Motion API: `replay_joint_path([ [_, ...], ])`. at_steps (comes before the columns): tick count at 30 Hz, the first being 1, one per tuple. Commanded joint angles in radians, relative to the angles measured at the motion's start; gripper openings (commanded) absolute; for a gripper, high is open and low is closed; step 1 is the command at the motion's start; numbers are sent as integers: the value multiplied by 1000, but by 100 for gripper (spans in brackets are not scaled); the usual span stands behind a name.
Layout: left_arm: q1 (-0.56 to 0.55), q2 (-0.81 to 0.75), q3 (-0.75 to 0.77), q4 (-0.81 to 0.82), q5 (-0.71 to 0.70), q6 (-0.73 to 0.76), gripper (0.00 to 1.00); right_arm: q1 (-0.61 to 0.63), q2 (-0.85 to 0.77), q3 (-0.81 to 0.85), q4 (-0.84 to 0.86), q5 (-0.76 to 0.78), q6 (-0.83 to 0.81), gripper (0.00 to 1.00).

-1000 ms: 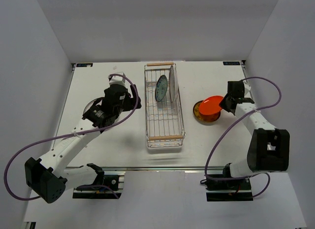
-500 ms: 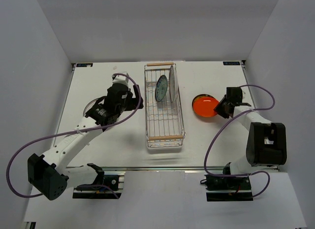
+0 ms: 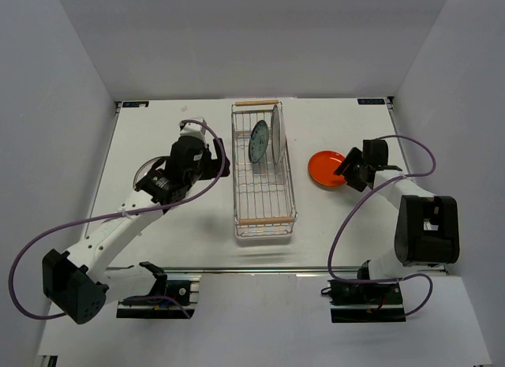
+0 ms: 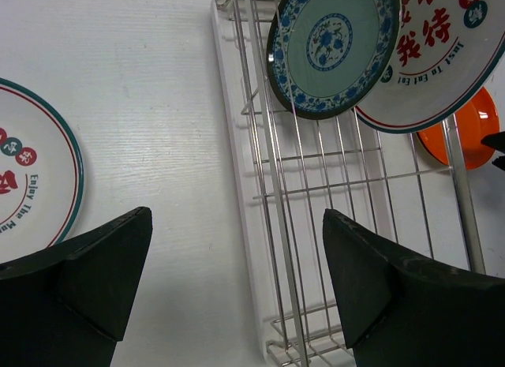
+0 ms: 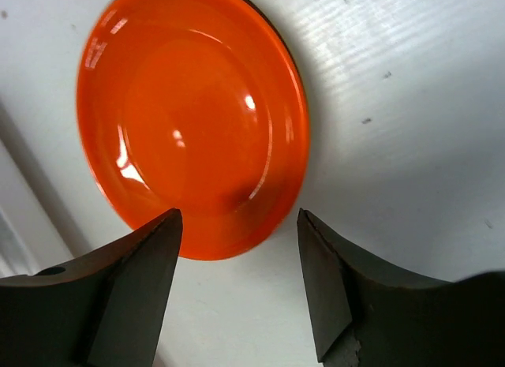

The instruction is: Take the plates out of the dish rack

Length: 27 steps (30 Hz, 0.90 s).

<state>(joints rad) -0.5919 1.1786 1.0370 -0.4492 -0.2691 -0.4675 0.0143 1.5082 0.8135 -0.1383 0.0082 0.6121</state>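
The dish rack (image 3: 265,220) stands mid-table with two plates upright in its far half: a teal plate with blue flowers (image 3: 258,141) (image 4: 331,47) and a white plate with red characters (image 3: 277,134) (image 4: 438,63). An orange plate (image 3: 326,169) (image 5: 193,122) lies flat on another plate right of the rack. My right gripper (image 3: 345,171) (image 5: 238,221) is open just off the orange plate's near rim, holding nothing. My left gripper (image 3: 218,163) (image 4: 235,225) is wide open over the rack's left wall (image 4: 272,185), with nothing in it.
A white plate with a teal rim and printed text (image 4: 31,174) lies flat on the table left of the rack, partly under my left arm. White walls close the table at the back and both sides.
My right gripper has opened and let go of the orange plate, which went from tilted in the jaws to flat on another plate. My left arm edged slightly toward the rack.
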Motion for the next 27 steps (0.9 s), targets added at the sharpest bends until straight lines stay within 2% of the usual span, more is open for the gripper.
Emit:
replay_joint_path([
  [1, 1, -79, -26, -14, -10, 0, 98, -1, 14, 65, 29, -48, -15, 66],
  [2, 1, -91, -32, -16, -15, 0, 98, 0, 6, 78, 19, -24, -15, 67],
  [4, 1, -117, -46, -22, -35, -3, 98, 0, -49, 96, -26, 31, -40, 79],
  [5, 1, -123, -54, -22, -41, -3, 98, 6, -77, 107, -41, 53, -51, 89],
  [10, 1, -154, -107, -28, -85, -26, 98, 65, -241, 297, -167, 124, -159, 89],
  [14, 1, -165, -117, -39, -104, -33, 98, 238, -261, 493, -210, 137, -261, 89],
  [18, 1, -185, -135, -54, -148, -54, 98, 476, -171, 718, -283, 220, -345, 89],
  [20, 1, -194, -147, -55, -156, -59, 98, 538, -91, 778, -309, 266, -402, 89],
  [21, 1, -195, -150, -55, -157, -60, 98, 623, -56, 814, -325, 283, -420, 89],
  [27, 1, -200, -163, -86, -173, -100, 98, 769, 265, 1160, -463, 453, -466, 89],
])
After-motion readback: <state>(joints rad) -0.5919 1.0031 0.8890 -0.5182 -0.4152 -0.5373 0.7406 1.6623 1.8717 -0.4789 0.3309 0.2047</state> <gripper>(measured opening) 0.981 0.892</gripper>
